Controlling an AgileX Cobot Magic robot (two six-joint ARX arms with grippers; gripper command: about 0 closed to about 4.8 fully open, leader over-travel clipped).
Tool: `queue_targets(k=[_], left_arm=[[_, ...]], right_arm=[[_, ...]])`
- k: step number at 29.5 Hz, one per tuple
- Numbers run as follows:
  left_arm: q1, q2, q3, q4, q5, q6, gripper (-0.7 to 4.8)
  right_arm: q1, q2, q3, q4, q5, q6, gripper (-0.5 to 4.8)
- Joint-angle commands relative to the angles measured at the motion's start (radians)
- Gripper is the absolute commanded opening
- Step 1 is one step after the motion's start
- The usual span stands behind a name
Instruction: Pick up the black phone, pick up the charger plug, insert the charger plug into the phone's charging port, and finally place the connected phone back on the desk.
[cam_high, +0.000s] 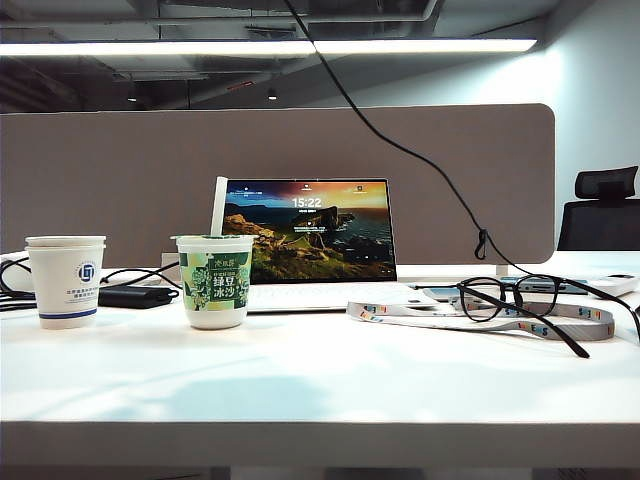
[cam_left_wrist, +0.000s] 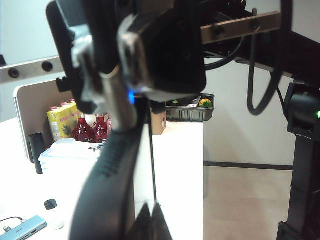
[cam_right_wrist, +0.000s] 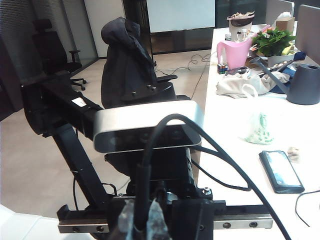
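The left tool (cam_left_wrist: 150, 220) pinches the black phone (cam_left_wrist: 107, 175) edge-on at its view's lower centre. The right tool (cam_right_wrist: 142, 220), pressed together on the charger plug's cable (cam_right_wrist: 165, 150), sits bottom centre, above the surface (cam_high: 320, 380).

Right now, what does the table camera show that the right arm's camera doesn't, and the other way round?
Only the exterior view: an open laptop, a paper cup, a green cup and glasses on the white desk; no jaws. Only the right wrist view: the right gripper, jaws shut on the charger cable, a silver camera, a pink watering can and a jacket. Both: that cable. The left gripper appears only in the right wrist view.
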Motion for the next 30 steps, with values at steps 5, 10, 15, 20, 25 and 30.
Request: queue_targets(k=[5, 10, 15, 20, 25, 30], left_arm=[[0.002, -0.013, 0.014, 0.030, -0.026, 0.006, -0.07], [0.002, -0.012, 0.014, -0.100, -0.126, 0.058, -0.07], [0.002, -0.012, 0.014, -0.196, -0.267, 0.056, -0.07], [0.002, -0.011, 0.014, -0.241, -0.268, 0.046, -0.07], [0.001, 0.028, 0.014, -0.298, -0.275, 0.045, -0.07], [-0.026, 0.141, 0.014, -0.322, -0.317, 0.039, -0.07]], right_arm=[[-0.028, -0.023, -0.003, -0.028, 0.095, 0.000, 3.16], [-0.087, -0.075, -0.003, -0.068, 0.100, 0.000, 3.13], [-0.095, -0.095, -0.004, -0.323, 0.281, -0.123, 1.39], [-0.072, -0.075, -0.005, -0.566, 0.535, -0.272, -0.06], [-0.072, -0.075, -0.005, -0.578, 0.601, -0.296, -0.06], [-0.072, -0.076, -0.005, -0.595, 0.847, -0.283, -0.06]])
